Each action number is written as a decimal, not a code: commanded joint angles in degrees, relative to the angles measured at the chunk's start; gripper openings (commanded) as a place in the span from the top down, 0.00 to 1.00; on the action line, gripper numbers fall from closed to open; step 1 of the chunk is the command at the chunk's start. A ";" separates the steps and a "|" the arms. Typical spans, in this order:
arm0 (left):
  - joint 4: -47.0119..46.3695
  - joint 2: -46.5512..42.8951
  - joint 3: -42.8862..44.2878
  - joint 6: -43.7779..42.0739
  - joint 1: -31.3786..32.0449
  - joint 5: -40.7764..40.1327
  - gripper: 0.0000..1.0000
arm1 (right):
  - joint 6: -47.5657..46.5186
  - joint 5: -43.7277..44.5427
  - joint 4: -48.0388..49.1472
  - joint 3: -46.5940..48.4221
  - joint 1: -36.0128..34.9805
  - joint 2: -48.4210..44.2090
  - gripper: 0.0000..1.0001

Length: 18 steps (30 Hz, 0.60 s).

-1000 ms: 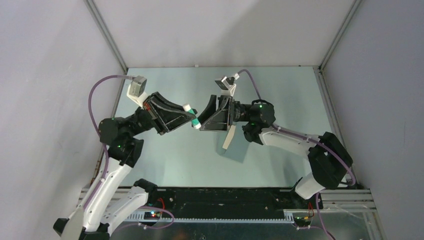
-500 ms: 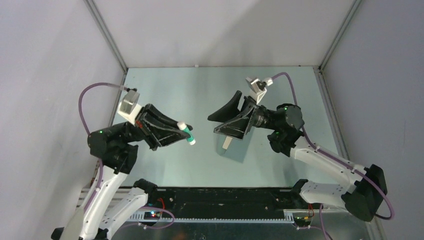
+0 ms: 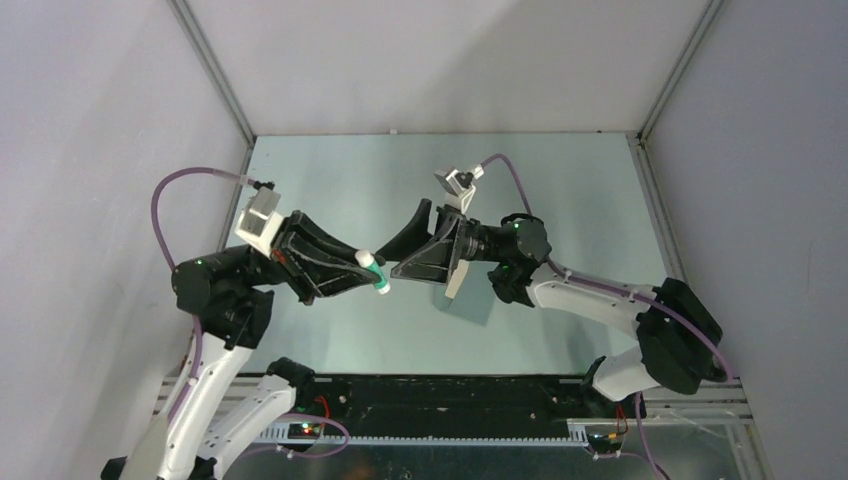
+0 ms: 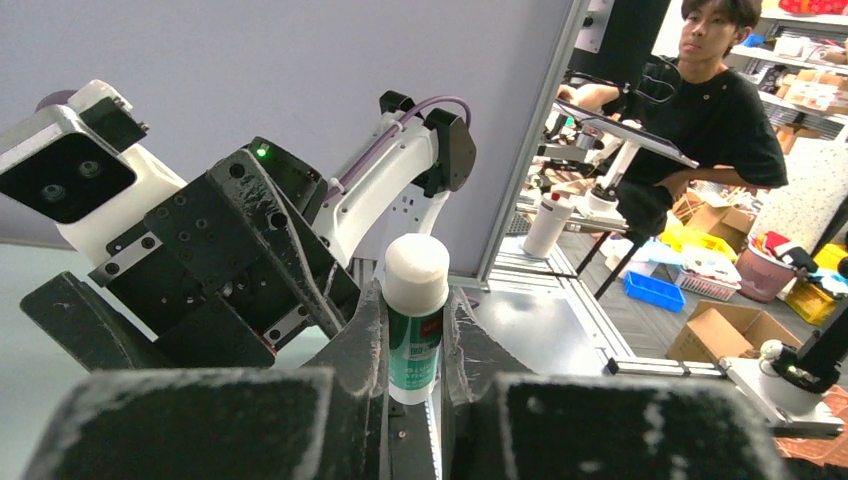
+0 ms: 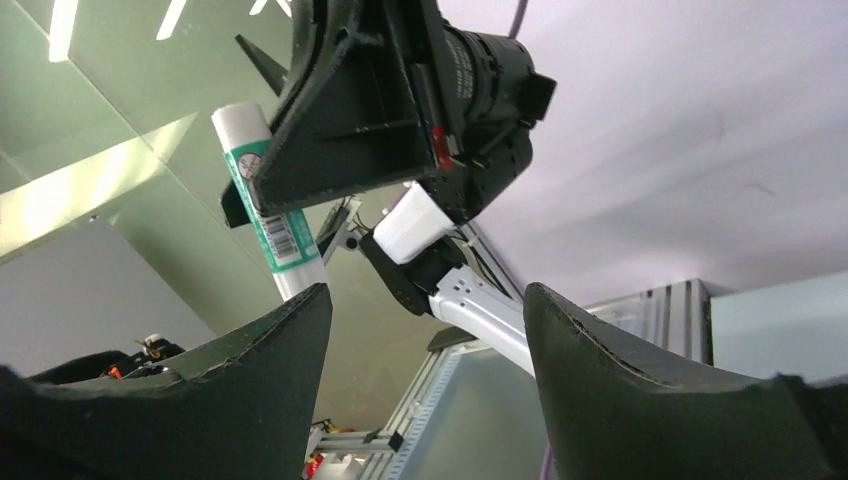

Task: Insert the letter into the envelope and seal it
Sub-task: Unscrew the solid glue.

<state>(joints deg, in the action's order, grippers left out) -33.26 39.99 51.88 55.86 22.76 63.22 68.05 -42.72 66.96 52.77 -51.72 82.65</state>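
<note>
Right gripper (image 5: 427,300): two dark fingers (image 5: 250,390) in foreground, spread wide apart.
Left gripper (image 5: 262,195): black, beyond the gap, clamped on white stick (image 5: 288,250).
Stick detail: green label, barcode, tilted.
Table (image 5: 110,70): pale green; ceiling lights at upper left.

The tan letter (image 3: 455,284) shows partly, touching the flat teal-grey envelope (image 3: 476,308).

A pale green, flat rectangular tabletop (image 3: 340,180) was enclosed by grey walls on three sides. A thin tan-beige paper letter (image 3: 456,284) was seen lying on it right of centre, largely covered from above. A darker teal-grey patch (image 3: 474,306) was found touching it; whether this was envelope or shadow could not be told.
</note>
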 commanded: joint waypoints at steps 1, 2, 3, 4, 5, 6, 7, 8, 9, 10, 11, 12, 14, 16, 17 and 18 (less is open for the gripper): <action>3.09 -0.06 3.58 -3.49 0.27 -0.97 1.00 | 4.59 0.33 10.91 3.66 -0.78 1.40 0.27; 5.54 -0.04 3.89 -4.23 0.27 -1.33 1.00 | 3.25 0.70 9.46 3.44 -0.82 0.99 0.27; 6.83 -0.02 4.58 -5.46 0.26 -2.09 1.00 | -0.39 1.94 4.86 2.83 -0.92 -0.66 0.27; 8.96 -0.02 4.83 -5.92 0.26 -2.51 1.00 | -3.02 2.86 1.82 2.45 -1.36 -1.80 0.27; 10.08 0.03 5.45 -6.79 0.29 -3.79 1.00 | -9.12 5.38 -6.35 2.01 -1.58 -4.72 0.27; 12.81 0.10 5.84 -7.37 0.32 -5.38 1.00 | -12.31 7.00 -10.59 1.86 -2.40 -8.06 0.27; 15.90 0.14 6.54 -8.25 0.28 -6.35 1.00 | -18.63 10.98 -19.05 1.87 -2.89 -9.54 0.27; 17.59 0.43 6.95 -8.63 0.23 -8.60 1.00 | -21.41 13.23 -26.42 1.88 -4.10 -12.65 0.26; 20.13 0.70 7.70 -9.24 0.23 -9.45 1.00 | -26.31 17.57 -29.02 1.87 -4.62 -14.03 0.25; 20.94 1.28 7.88 -9.21 0.20 -11.02 1.00 | -28.37 19.47 -34.01 1.88 -5.85 -16.23 0.25; 21.85 1.52 8.08 -8.73 0.18 -11.72 1.00 | -31.90 23.02 -36.07 2.07 -6.37 -17.14 0.25; 22.23 1.99 8.20 -8.39 0.18 -12.95 1.00 | -34.69 24.52 -39.20 2.36 -7.40 -18.48 0.25; 22.80 2.70 8.05 -7.53 0.04 -14.65 1.00 | -38.22 28.06 -43.86 3.00 -8.83 -20.01 0.25; 22.43 3.21 8.02 -6.42 -0.05 -15.60 1.00 | -42.25 31.47 -48.78 5.09 -10.72 -20.78 0.25; 22.75 3.46 8.13 -6.22 -0.03 -15.94 1.00 | -43.73 34.06 -50.22 5.78 -12.38 -20.91 0.25; 23.08 3.58 8.37 -6.01 -0.12 -16.79 1.00 | -46.72 35.40 -52.97 7.22 -13.33 -20.99 0.25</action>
<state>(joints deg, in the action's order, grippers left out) -13.04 42.41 58.67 49.10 22.81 51.13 34.76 -18.20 28.23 55.42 -61.89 61.87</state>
